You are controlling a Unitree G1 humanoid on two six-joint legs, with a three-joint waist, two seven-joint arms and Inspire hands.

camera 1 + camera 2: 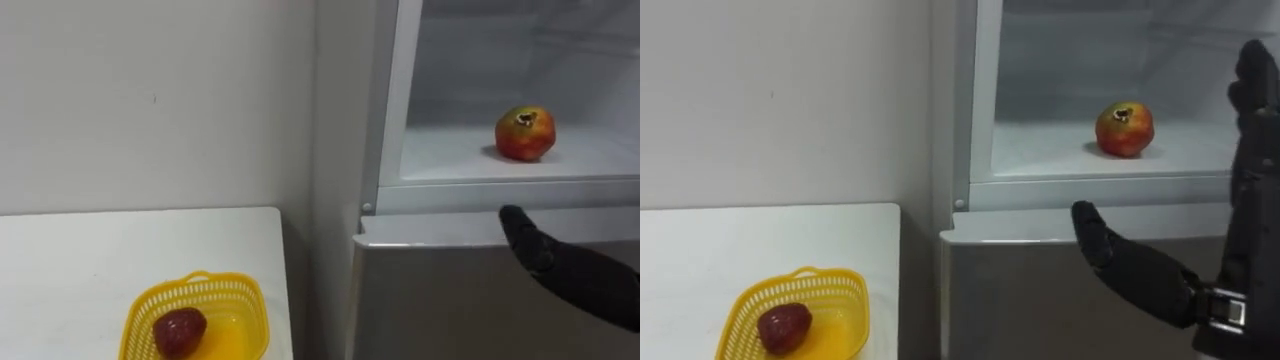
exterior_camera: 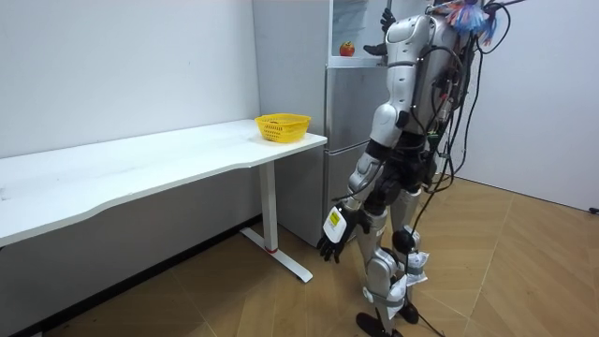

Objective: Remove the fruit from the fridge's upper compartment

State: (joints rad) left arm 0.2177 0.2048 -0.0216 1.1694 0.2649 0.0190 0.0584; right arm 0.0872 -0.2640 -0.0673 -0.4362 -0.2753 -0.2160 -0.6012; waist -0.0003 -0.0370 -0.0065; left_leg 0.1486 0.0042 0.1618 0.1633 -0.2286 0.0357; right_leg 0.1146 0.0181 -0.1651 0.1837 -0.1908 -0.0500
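Before the fridge (image 2: 348,122), beside the worktop (image 2: 140,164), the right hand (image 1: 1150,275) is raised at the open upper compartment, fingers spread, empty. The room view shows the left hand (image 2: 332,239) hanging relaxed. The pomegranate (image 1: 525,133) lies on the upper shelf, untouched.

The frame's bottom edge cuts the yellow basket (image 1: 240,310) at the lower left of both eye views, so we cannot see its near rim; the dark red fruit (image 1: 179,332) inside is not clipped, but we cannot tell its kind; the counter (image 1: 100,260) runs off the left and bottom edges; the fridge (image 1: 480,195) runs out at the top and right; the right hand (image 1: 1140,275), lower right, is cut by the right edge, its fingers (image 1: 1252,110) partly out of frame; in the room view's upper middle, the round red fruit (image 2: 347,48) is too small for us to name.
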